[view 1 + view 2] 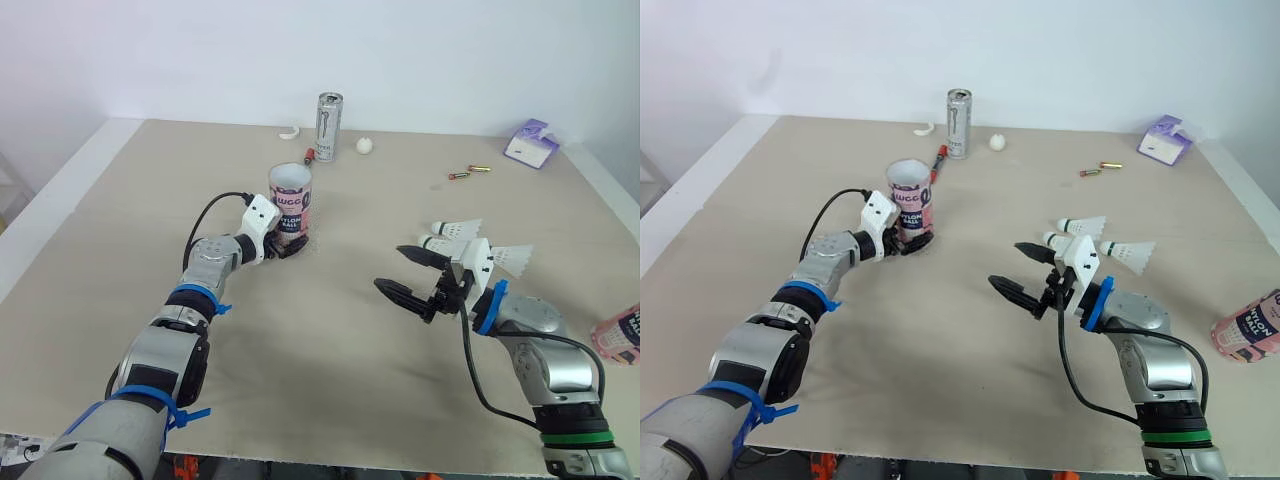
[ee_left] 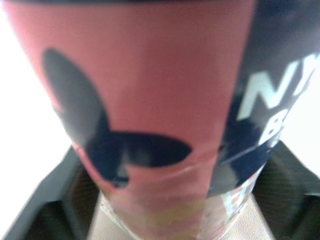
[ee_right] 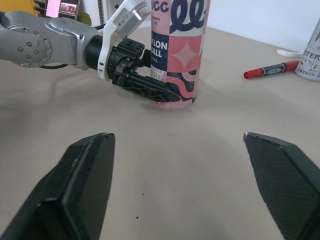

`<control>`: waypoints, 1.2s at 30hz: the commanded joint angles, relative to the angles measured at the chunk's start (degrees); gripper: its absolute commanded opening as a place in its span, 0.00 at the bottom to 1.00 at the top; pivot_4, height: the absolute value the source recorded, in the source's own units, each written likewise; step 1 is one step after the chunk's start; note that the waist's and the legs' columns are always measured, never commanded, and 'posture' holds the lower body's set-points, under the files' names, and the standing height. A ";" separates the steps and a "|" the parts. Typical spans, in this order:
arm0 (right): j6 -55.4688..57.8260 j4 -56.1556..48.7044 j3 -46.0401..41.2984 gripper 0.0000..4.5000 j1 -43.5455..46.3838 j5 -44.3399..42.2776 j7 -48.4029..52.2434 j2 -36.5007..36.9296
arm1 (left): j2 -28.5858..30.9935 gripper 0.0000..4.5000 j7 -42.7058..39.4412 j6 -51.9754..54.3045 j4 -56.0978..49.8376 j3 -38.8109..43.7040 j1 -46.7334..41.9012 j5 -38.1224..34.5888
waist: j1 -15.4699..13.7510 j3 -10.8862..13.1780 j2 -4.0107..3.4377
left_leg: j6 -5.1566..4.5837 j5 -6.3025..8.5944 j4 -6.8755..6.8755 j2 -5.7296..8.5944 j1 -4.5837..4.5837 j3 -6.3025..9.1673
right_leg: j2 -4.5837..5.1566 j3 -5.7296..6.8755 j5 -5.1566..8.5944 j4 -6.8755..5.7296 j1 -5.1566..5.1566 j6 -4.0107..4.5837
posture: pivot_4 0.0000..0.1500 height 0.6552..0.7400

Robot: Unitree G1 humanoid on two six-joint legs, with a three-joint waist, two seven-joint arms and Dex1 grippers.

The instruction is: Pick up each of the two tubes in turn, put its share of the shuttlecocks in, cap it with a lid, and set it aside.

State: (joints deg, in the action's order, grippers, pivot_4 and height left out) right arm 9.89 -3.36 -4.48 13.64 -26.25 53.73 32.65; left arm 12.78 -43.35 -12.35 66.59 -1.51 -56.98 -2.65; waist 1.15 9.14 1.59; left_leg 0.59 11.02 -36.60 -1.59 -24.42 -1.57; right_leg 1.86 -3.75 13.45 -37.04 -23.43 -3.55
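At about ten o'clock on the tabletop (image 1: 330, 340) the first tube (image 1: 292, 195) stands upright and uncapped, with the left hand (image 1: 290, 247) clamped round its base, so the pick-up looks barely begun. Over at three o'clock the right hand (image 1: 392, 268) hangs spread wide and empty just in front of the shuttlecocks (image 1: 455, 232), which lie loose. Nearly everything is left, I'd say: filling, capping, setting aside, then the second tube (image 1: 622, 335) standing at four o'clock by the edge.
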 commanded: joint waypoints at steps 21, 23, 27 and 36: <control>0.83 -9.58 -5.83 1.00 -6.83 -2.43 -4.63 -0.31 | 4.85 0.70 -18.65 -7.46 -12.48 -5.33 1.83 2.71 | -0.10 0.00 0.00 | 0.02 0.01 0.00 0.00 -0.03 0.01 | 0.00 0.01 -0.17 0.00 0.00 0.30 | 1.00 1.00; 1.74 -12.72 -7.05 1.00 -9.64 -3.38 -6.09 -0.63 | 6.81 0.70 -24.31 -5.21 -19.65 -7.98 3.95 2.53 | -0.09 0.00 0.00 | 0.03 0.02 0.00 0.02 -0.10 0.02 | 0.02 0.02 -0.17 0.00 -0.04 0.33 | 1.00 1.00; 2.60 -17.17 -7.54 1.00 -13.61 -3.57 -7.30 -0.44 | 10.19 0.70 -31.94 1.11 -31.54 -12.80 6.52 3.49 | 0.02 0.00 -0.01 | 0.05 0.04 -0.02 -0.01 -0.09 0.01 | 0.01 -0.01 -0.16 0.00 -0.04 0.34 | 1.00 1.00; 3.64 -19.84 -8.41 1.00 -16.56 -3.82 -7.36 1.37 | 14.90 0.70 -39.99 15.60 -44.44 -21.74 3.19 9.59 | 0.04 -0.01 -0.02 | 0.02 0.01 -0.15 -0.14 0.02 0.01 | -0.14 -0.05 -0.01 -0.06 0.03 0.16 | 1.00 1.00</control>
State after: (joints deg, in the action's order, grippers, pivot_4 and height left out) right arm 13.71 -20.70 -11.33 -2.85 -29.02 46.27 32.94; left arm 26.25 -80.51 -1.24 26.24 -20.68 -51.03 4.77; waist 1.19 9.12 1.57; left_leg 0.60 11.03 -36.78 -1.73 -24.40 -1.57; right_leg 1.71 -3.83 13.44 -37.10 -23.40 -3.39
